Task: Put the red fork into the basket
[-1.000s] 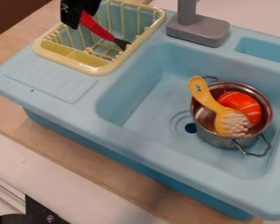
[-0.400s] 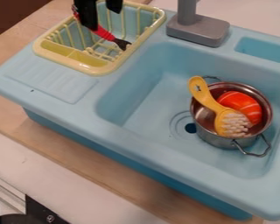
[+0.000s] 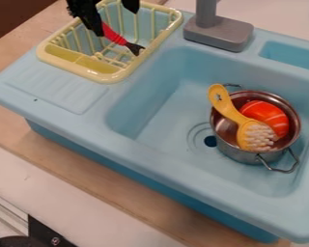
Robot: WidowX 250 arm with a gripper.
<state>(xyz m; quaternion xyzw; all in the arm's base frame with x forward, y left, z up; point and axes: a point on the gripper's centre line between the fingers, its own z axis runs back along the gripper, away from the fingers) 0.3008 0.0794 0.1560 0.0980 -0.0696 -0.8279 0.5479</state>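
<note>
Spreading wider than a moment ago, your black two-finger hand (image 3: 114,22) grips nothing; your red, dark-tipped fork (image 3: 112,34) lies inside the pale-yellow slatted basket (image 3: 105,77).

Saw a light-brown wooden table (image 3: 8,126) running slantwise across the view, with the blue sink (image 3: 150,157) set directly on top of it.
</note>
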